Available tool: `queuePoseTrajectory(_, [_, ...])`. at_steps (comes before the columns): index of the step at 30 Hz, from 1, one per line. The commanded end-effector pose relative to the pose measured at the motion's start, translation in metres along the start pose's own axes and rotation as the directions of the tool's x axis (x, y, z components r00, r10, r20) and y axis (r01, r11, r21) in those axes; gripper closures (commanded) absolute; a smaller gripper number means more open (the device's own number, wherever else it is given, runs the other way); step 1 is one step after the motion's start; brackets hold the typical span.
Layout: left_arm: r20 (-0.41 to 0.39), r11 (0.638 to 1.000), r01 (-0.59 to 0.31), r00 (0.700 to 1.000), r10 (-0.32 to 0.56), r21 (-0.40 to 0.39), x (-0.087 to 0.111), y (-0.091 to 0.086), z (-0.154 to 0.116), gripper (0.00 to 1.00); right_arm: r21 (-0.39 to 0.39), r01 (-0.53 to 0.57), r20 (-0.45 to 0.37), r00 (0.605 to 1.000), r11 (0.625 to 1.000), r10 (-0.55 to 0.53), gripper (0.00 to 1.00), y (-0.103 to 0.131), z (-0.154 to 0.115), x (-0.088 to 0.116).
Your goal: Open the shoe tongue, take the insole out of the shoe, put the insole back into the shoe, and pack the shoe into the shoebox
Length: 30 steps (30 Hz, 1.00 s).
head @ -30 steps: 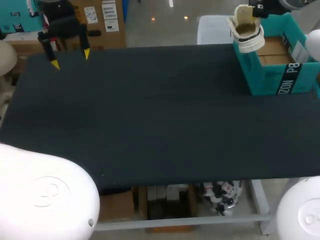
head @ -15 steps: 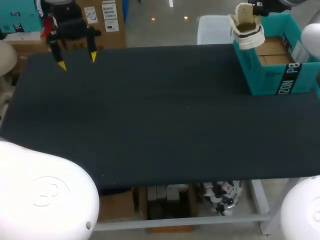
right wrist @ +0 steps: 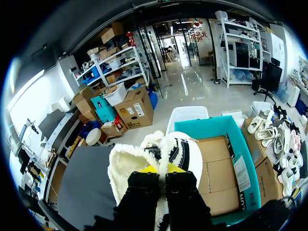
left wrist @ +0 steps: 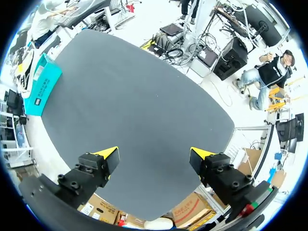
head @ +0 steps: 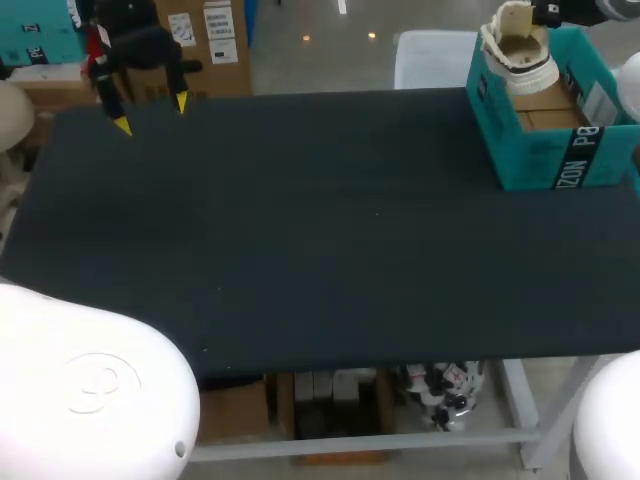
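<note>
A white shoe (head: 520,52) with a fleecy cream lining hangs heel-up over the far-left corner of the teal shoebox (head: 555,150) at the table's far right. My right gripper (right wrist: 161,169) is shut on the shoe (right wrist: 159,159), its yellow tips pinching the rim; the box's (right wrist: 243,163) brown cardboard floor lies open beside the shoe. The insole is not visible. My left gripper (head: 150,113) hovers over the far left corner of the table, open, with nothing between its fingers. In the left wrist view its gripper (left wrist: 154,156) looks down at the dark table, with the shoebox (left wrist: 41,84) at the upper left edge.
The dark table (head: 320,240) carries only the shoebox. The box stands at the far right edge, with its open top facing up.
My right gripper has carried the shoe rightward and further back, from outside the box's left wall to above its corner. The left gripper has shifted slightly right near the far left corner.
</note>
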<state>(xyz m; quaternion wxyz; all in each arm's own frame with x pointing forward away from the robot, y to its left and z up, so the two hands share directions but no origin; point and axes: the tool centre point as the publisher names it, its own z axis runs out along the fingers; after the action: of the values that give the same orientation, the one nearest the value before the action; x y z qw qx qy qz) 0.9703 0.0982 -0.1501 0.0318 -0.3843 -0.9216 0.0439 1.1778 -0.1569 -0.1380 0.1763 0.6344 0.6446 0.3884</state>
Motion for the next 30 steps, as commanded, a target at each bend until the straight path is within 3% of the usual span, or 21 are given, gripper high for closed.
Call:
queuePoseTrajectory(1, [0.127,0.991,0.134,0.983,-0.133,0.002,0.017,0.003,0.001,0.0,-0.055,-0.011,-0.035,0.999,0.998,0.009,1.0,-0.002,0.005,-0.016])
queuePoseTrajectory(3, [0.13,0.992,0.129,0.983,-0.129,0.008,0.017,0.002,0.001,0.0,-0.062,-0.036,-0.073,0.997,0.997,0.032,1.0,0.002,0.009,-0.025])
queuePoseTrajectory(12, [0.106,0.993,0.117,0.988,-0.116,-0.011,0.023,-0.001,0.001,0.0,-0.03,-0.065,-0.027,0.998,0.997,0.064,1.0,0.009,0.037,-0.06])
queuePoseTrajectory(19, [0.088,0.993,0.119,0.989,-0.117,-0.018,0.027,-0.006,0.005,0.0,-0.02,-0.098,-0.047,0.994,0.995,0.097,1.0,0.01,0.056,-0.084])
queuePoseTrajectory(30, [0.062,0.993,0.109,0.992,-0.107,-0.033,0.027,-0.014,0.009,0.0,0.035,-0.105,-0.015,0.994,0.994,0.106,1.0,0.009,0.076,-0.119])
